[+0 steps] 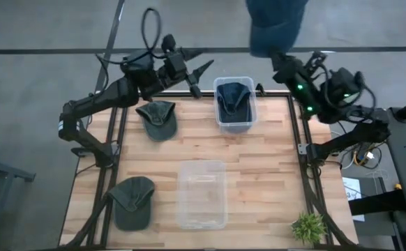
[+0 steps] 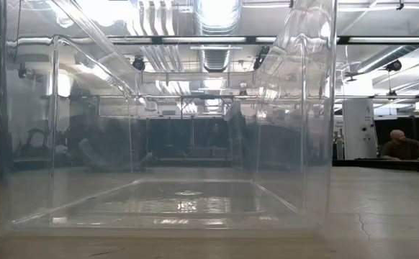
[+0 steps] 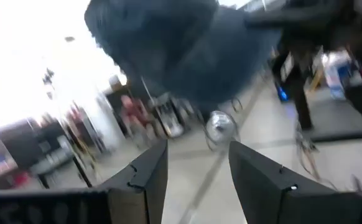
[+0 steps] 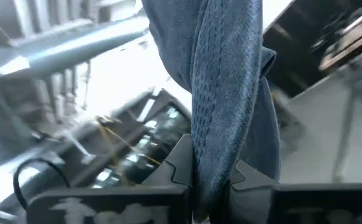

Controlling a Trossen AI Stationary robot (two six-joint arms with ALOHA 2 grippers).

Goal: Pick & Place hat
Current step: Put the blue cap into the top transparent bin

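The right gripper (image 4: 207,177) is clamped on a blue denim hat (image 4: 227,87), its fingers pinching a fold of the stitched fabric (the cloth hangs straight out past the pads in the right wrist view). From above, that blue denim hat (image 1: 276,24) is raised beyond the table's far edge, with the right gripper (image 1: 278,57) just under it at the far right corner. The left gripper (image 1: 201,70) is spread, holding nothing, and sits over the far edge of the wooden table (image 1: 266,174), just beside a small clear bin (image 1: 250,111) that contains a dark hat (image 1: 232,97). Near it lies a green cap (image 1: 158,117). A second green cap (image 1: 133,201) rests at the near left, beside a large empty clear container (image 1: 203,195). A small green plant (image 1: 309,226) stands at the near right corner.
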